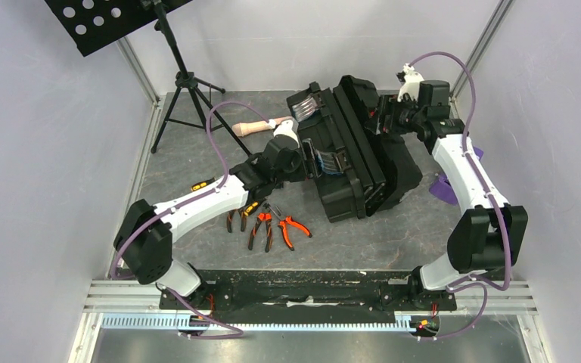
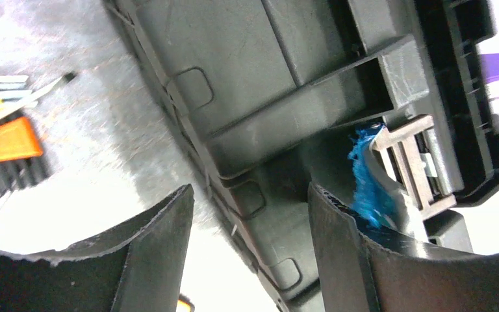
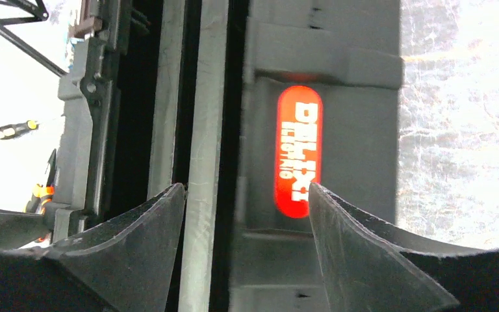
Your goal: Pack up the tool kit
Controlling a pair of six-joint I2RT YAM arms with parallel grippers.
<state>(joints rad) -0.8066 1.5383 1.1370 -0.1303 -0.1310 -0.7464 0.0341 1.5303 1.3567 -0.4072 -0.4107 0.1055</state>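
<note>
Fingers (image 2: pixel 149 253) of the left gripper (image 2: pixel 248 195) fill the bottom of its wrist view, spread wide and holding nothing. Beyond the gap lies a wall of the toolbox (image 1: pixel 355 159), with a blue latch (image 2: pixel 367 175) just off the right-hand finger. Jaws of the right gripper (image 3: pixel 245 192) stand equally wide with nothing held. They frame the toolbox handle (image 3: pixel 357 162) and its red label (image 3: pixel 297 151); contact cannot be confirmed.

The toolbox lies askew at the far middle of the table (image 1: pixel 393 242), between both grippers: one at its left flank, one at its far right end.

A black tripod stand (image 1: pixel 185 91) occupies the far left. A purple object (image 1: pixel 446 189) lies right of the toolbox, beside the right arm. A beige handle (image 1: pixel 253 127) lies left of the toolbox's far corner. Orange-and-black pliers (image 1: pixel 276 227) cluster on the near side by the left forearm, which partly hides a yellow-and-black screwdriver (image 1: pixel 203 183).

Only the overhead view shows the full layout. Latch detail appears in the left wrist view alone; the label lettering shows only from the right wrist.
</note>
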